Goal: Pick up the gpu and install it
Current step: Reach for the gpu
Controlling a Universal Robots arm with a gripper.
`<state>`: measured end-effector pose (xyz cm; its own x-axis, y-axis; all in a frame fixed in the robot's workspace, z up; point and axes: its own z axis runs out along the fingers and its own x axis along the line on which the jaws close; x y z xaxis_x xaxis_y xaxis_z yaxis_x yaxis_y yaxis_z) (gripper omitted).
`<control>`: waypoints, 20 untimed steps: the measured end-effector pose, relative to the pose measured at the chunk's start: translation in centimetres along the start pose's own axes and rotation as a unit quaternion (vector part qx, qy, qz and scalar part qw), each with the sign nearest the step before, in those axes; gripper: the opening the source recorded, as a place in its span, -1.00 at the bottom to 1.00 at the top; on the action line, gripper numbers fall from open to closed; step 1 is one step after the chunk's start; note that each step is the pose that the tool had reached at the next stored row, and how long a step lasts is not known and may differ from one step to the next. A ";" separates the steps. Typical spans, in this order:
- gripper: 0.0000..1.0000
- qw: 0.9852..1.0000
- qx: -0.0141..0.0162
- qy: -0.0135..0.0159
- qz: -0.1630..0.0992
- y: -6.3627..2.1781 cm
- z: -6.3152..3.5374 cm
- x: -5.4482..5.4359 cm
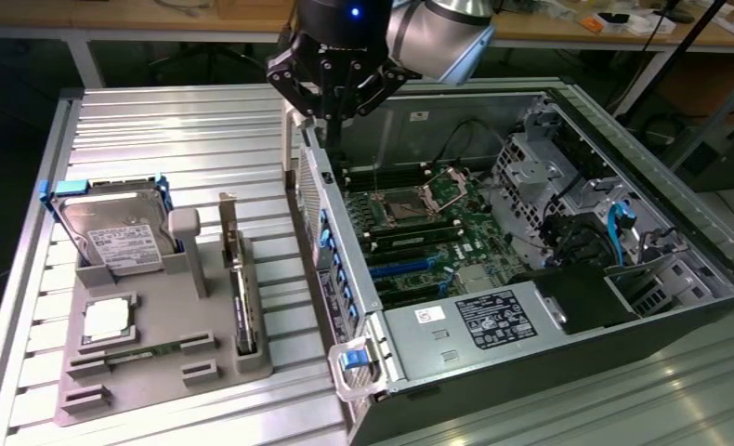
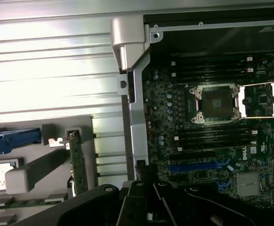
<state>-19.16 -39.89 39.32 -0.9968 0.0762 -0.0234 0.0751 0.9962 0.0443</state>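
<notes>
The slatted metal table (image 1: 156, 121) carries everything. On the exterior view's right lies an open computer case (image 1: 701, 269) on its side. Its motherboard (image 1: 436, 218) faces up, with an open CPU socket (image 1: 404, 206) near the middle, dark memory slots beside the socket and a labelled power supply (image 1: 497, 316) at the near end. On the exterior view's left, just beside the case, sits a gray holding fixture (image 1: 156, 372). A silver hard drive (image 1: 119, 232) with a white label leans in its far pocket inside a blue frame (image 1: 45, 190). The gpu (image 1: 236, 269) stands on its long edge in the fixture's slot nearest the case, with its silver bracket at the far end. It is well apart from me. A gray post (image 1: 188, 246) rises between the hard drive and the gpu, close against the card's side. The case's tall side wall (image 1: 330, 214), lined with blue tabs, stands between the card and the motherboard. A square processor chip (image 1: 107, 316) lies flat in front of the hard drive. In front of that, a narrow green memory stick (image 1: 137, 354) rests in its groove. I, the gripper (image 1: 329, 119), hang over the far end of that side wall, above its top corner, with my jaws pressed together and pointing down. The wrist view shows the gpu's green edge off to one side of my dark fingers (image 2: 141, 197).
</notes>
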 end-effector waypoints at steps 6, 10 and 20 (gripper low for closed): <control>-0.79 1.000 0.000 0.000 0.000 -0.04 -0.01 0.5; -0.79 1.000 0.000 0.000 0.000 -0.06 -0.02 0.8; -0.79 1.000 0.000 0.000 0.000 -0.13 -0.05 1.7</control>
<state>-20.90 -39.89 39.32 -0.9968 0.0762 -0.0231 0.0751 0.9962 0.0443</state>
